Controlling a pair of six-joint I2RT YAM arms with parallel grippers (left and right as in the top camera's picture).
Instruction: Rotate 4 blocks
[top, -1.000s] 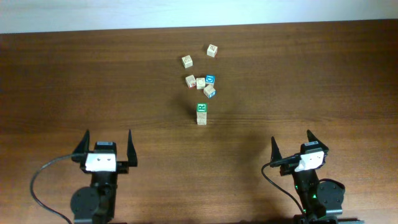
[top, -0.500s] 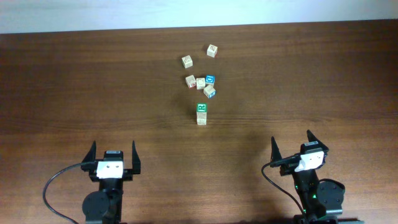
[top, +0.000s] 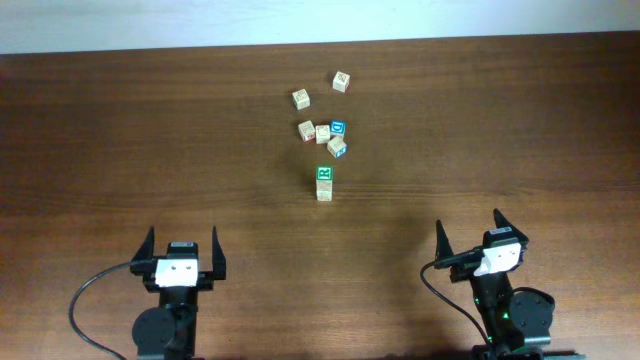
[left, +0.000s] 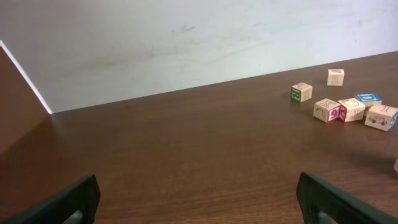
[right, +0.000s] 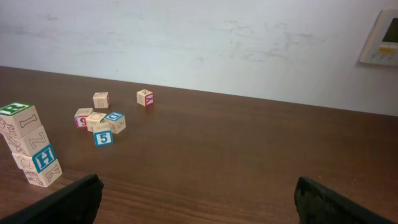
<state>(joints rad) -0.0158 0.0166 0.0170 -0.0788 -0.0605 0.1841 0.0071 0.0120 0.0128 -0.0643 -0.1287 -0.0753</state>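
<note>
While both arms sit low in frame, you have left gripper (top: 182, 232) and right gripper (top: 468, 222) spread wide, empty. Blocks (top: 306, 130) scattered upper centre, ahead between arms, beyond green-topped stack (top: 324, 183); neither arm clearly nearer.

Am seeing table (top: 100, 120) as dark wood, smooth, grain showing, faint sheen. Blocks (top: 322, 133) looking like pale bare wood, printed faces matt. My left gripper (top: 182, 230), right gripper (top: 468, 220) looking black matt plastic. Wall (right: 186, 37) appearing matt, scuffed.
</note>
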